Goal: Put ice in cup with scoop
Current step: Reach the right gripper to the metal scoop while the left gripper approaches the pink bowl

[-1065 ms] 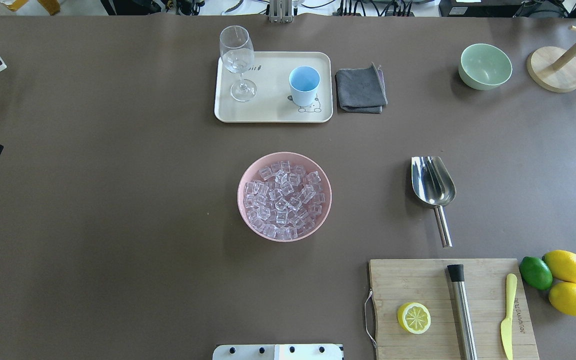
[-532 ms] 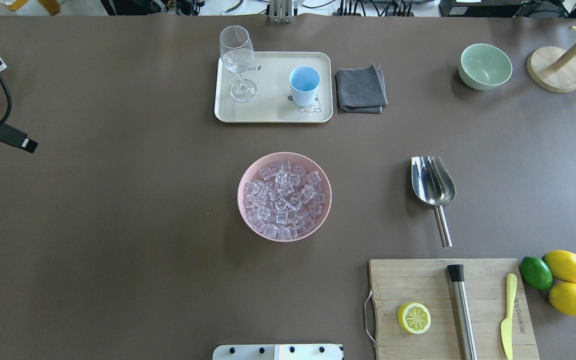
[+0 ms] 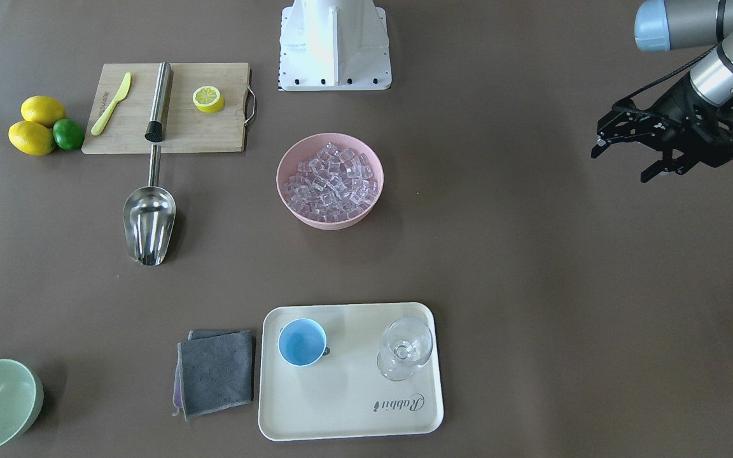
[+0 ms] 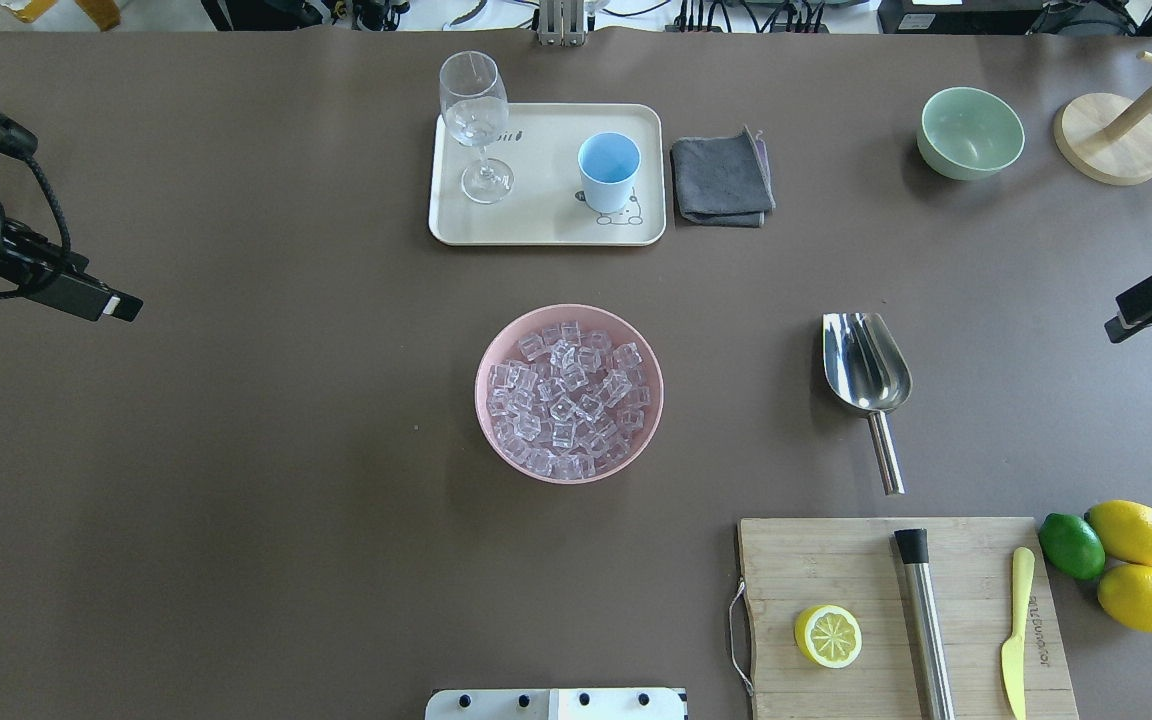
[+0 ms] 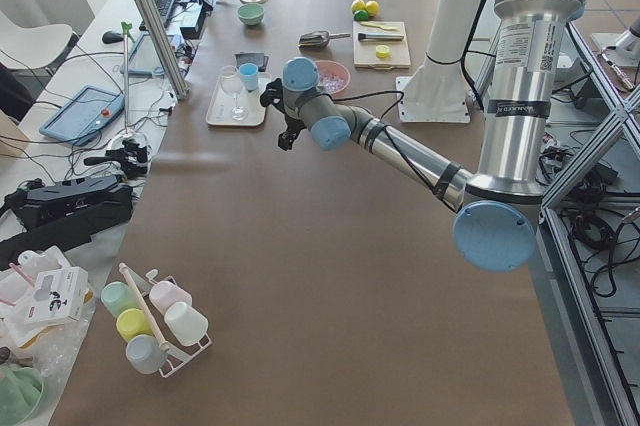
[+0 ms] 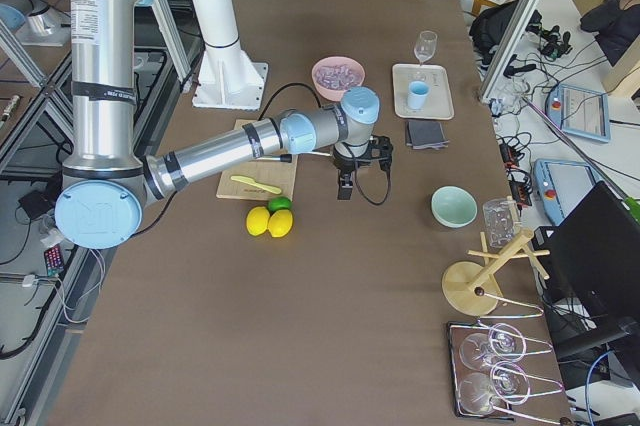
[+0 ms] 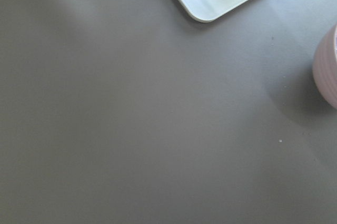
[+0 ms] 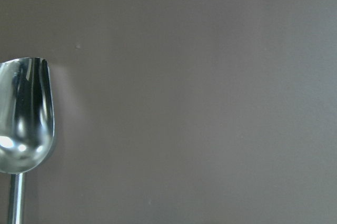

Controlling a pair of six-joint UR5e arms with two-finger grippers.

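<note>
The ice is a heap of clear cubes in a pink bowl at mid-table. The light blue cup stands upright on a cream tray beyond the bowl. The steel scoop lies flat to the bowl's right, handle toward me; it also shows in the right wrist view. My left gripper hangs open and empty far to the left of the bowl. My right gripper hovers to the right of the scoop; it is open.
A stemmed glass stands on the tray. A grey cloth lies beside the tray, and a green bowl farther right. A cutting board holds a lemon half, a steel cylinder and a yellow knife; whole lemons and a lime lie beside it.
My left arm has moved further in from the left edge. A black part of my right wrist has come into the overhead view at the right edge. Nothing on the table has moved.
</note>
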